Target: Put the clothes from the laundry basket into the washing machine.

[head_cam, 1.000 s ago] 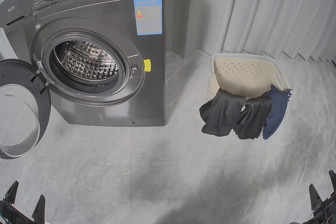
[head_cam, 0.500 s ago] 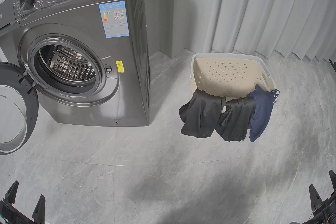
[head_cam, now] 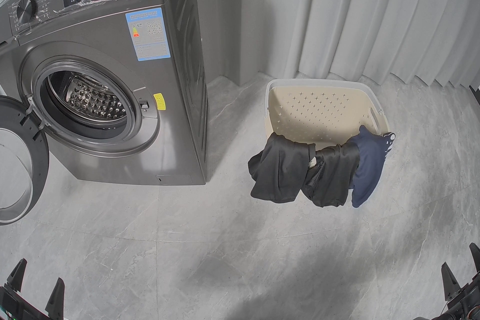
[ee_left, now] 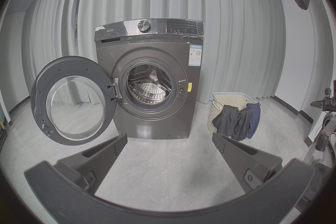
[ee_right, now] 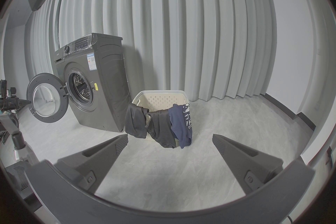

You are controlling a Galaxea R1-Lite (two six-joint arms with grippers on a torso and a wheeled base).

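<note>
Grey floor [head_cam: 200, 236] separates the left claw [head_cam: 40, 272] and right claw [head_cam: 460, 257], both spread apart, from the laundry basket [head_cam: 320, 84]; a careless tug could spill its draped clothes [head_cam: 310, 171].

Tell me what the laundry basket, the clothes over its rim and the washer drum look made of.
Laundry basket: likely moulded plastic, matt cream, with rows of small holes and a cut-out handle. Clothes: soft fabric, hanging in limp folds; fibre cannot be told. Drum: probably stainless steel, shiny and perforated.
</note>
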